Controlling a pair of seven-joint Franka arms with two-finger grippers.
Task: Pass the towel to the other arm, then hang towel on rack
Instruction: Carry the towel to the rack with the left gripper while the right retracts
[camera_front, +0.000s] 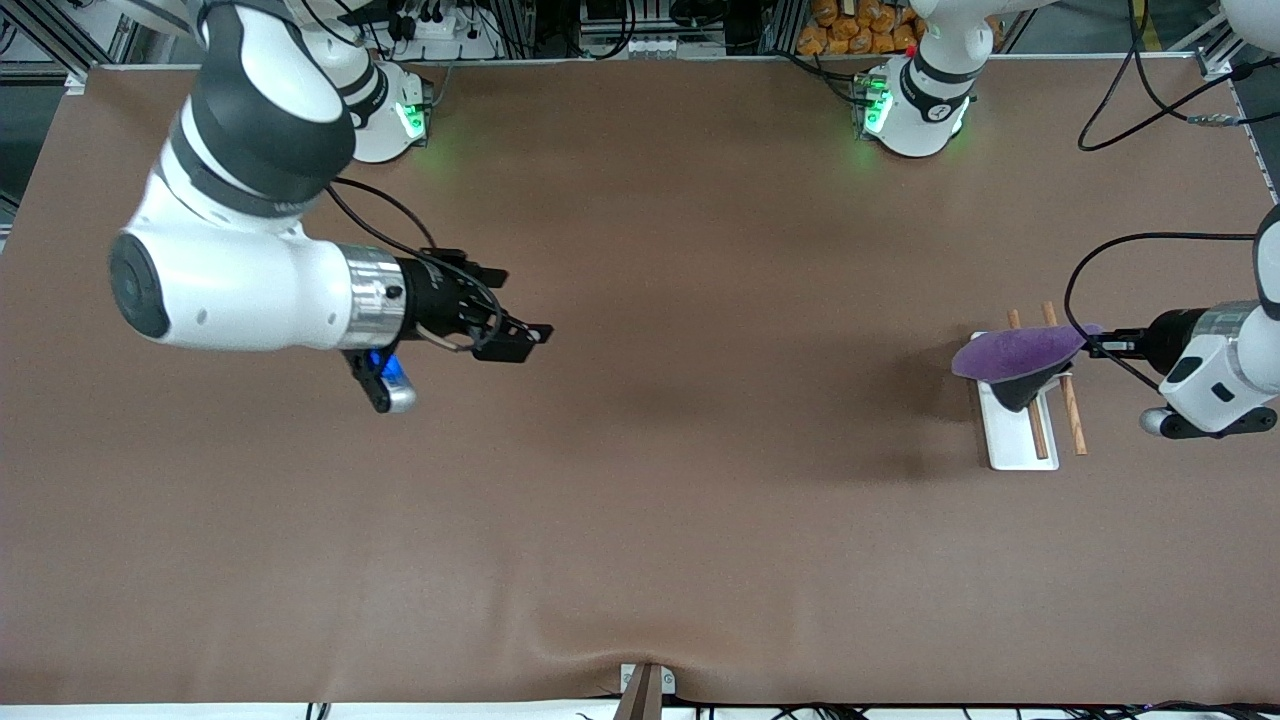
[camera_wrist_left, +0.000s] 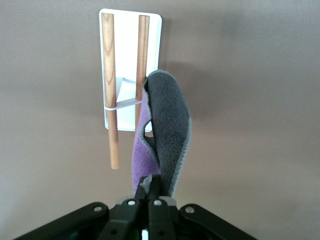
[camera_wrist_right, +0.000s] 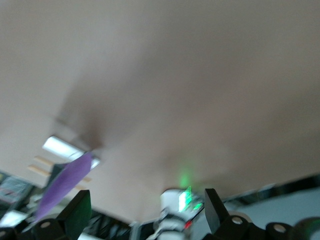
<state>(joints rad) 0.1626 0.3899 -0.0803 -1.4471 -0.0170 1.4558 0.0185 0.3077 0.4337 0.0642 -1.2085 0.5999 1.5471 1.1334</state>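
Lowest on the table, nearest the front camera, sits the rack, at my left arm's end: a white base plate with two thin wooden rods running side by side above it, joined partway along by a thin wire. Over it hangs the towel, up in the air and pinched at one edge by my left gripper, whose fingers are closed tight on the cloth. From that pinch the cloth stretches out across the rods, purple face upward in the front view, with a dark grey fold drooping below it toward the plate. My left wrist view shows the towel folded on itself, purple inside and grey outside, its free end lying against or just over one rod; I cannot tell whether it really rests on that rod. The second rod stands clear of the cloth. My right gripper hangs above bare brown table well apart from all this, toward my right arm's end, holding nothing, its fingers spread wide, as its own wrist view shows with the two pads far apart. That arm is moving.
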